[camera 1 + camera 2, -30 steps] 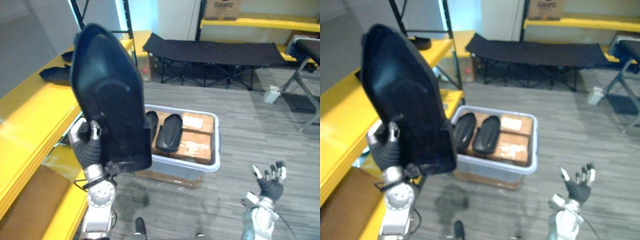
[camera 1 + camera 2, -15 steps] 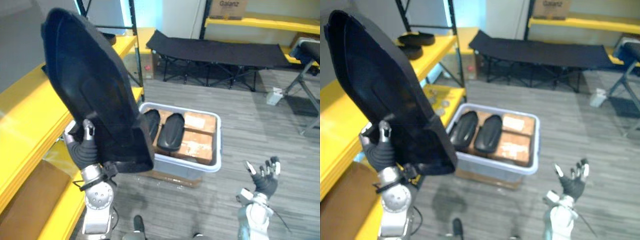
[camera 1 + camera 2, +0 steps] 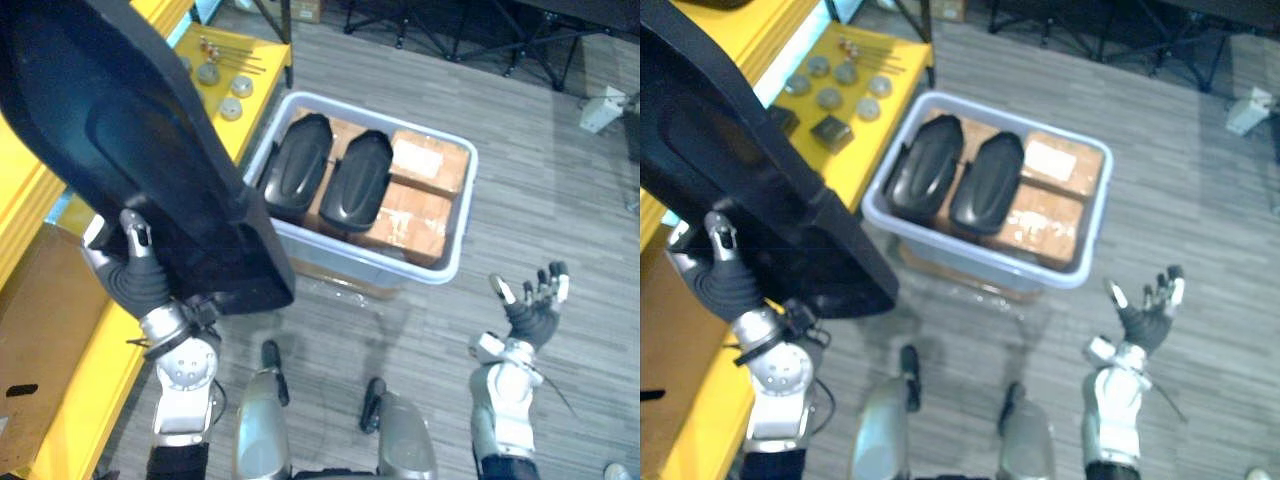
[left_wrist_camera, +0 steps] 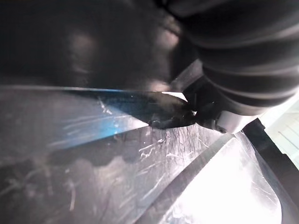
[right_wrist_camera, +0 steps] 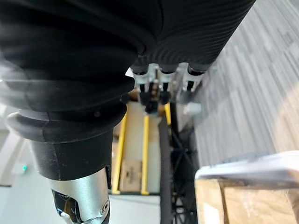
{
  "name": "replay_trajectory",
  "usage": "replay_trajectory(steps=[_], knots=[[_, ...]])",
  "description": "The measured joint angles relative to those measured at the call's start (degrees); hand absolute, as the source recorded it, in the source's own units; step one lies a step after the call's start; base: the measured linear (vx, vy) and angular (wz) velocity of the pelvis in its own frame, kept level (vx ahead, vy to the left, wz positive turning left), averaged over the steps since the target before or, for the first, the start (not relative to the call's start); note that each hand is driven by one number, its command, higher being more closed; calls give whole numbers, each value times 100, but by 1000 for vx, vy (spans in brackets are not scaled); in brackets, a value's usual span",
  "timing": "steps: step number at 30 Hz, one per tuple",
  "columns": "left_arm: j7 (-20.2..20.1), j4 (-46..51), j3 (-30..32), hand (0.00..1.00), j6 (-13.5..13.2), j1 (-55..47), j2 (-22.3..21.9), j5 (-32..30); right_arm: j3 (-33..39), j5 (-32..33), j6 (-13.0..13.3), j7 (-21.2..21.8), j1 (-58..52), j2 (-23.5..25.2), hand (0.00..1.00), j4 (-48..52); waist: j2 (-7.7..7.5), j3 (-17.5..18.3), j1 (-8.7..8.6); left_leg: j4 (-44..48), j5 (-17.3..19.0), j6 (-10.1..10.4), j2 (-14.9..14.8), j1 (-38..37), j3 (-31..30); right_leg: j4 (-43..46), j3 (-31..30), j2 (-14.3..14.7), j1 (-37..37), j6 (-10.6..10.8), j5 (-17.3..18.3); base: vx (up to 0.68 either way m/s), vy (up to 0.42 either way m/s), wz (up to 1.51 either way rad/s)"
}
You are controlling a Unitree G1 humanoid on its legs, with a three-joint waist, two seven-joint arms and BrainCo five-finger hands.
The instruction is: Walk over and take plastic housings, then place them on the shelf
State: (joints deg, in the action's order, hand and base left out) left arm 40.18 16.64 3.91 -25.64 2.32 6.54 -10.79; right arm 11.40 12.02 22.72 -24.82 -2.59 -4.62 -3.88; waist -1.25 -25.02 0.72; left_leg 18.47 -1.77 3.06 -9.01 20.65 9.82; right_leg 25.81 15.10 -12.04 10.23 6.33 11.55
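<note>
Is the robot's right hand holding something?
No, the right hand is open, its fingers are spread and nothing lies in it.

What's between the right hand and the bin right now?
Nothing but bare floor separates the open right hand from the grey bin, as both eye views show.

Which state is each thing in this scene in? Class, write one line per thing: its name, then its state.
large black housing: lifted clear of the bin, tilted.
left hand: fingers shut on the large black housing's lower end.
right hand: open, empty, palm up.
bin: uncovered, partly filled.
two black housings: lying side by side in the bin.
cardboard boxes: closed, lying in the bin.
</note>
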Motion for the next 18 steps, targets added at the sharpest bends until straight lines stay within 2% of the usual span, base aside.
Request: replay_trajectory(steps=[6, 8, 10, 14, 18], knots=[[477, 126, 392, 100, 89, -74, 5, -370, -101, 1, 139, 759, 263, -248, 0, 362, 40, 4, 37, -415, -189, 62, 258, -212, -173, 35, 239, -187, -176, 24, 133, 44, -12, 23], [611, 342, 670, 100, 256, -269, -11, -490, -369, 2, 140, 930, 446, -324, 0, 366, 82, 27, 187, -520, -278, 82, 318, -284, -413, -53, 536, -181, -419, 30, 152, 93, -39, 59], [696, 643, 1111, 100, 342, -530, -17, -547, -706, 2, 130, 1084, 657, -373, 0, 363, 96, 34, 367, -623, -313, 128, 384, -358, -641, -85, 779, -189, -621, 25, 226, 100, -38, 62], [805, 817, 2257, 100, 358, -1289, -87, -531, -1407, -188, 62, 1197, 1370, -366, 0, 77, 256, 143, 893, -701, -319, 152, 622, -508, -1133, -201, 1324, -237, -1218, 69, 407, 120, -34, 73], [727, 819, 3113, 100, 165, -2029, -496, -261, -1921, -628, -354, 1218, 1810, -267, 0, -332, 335, 376, 1389, -668, -225, 156, 879, -567, -1573, -474, 1775, -270, -1696, 98, 524, 96, -11, 66]])
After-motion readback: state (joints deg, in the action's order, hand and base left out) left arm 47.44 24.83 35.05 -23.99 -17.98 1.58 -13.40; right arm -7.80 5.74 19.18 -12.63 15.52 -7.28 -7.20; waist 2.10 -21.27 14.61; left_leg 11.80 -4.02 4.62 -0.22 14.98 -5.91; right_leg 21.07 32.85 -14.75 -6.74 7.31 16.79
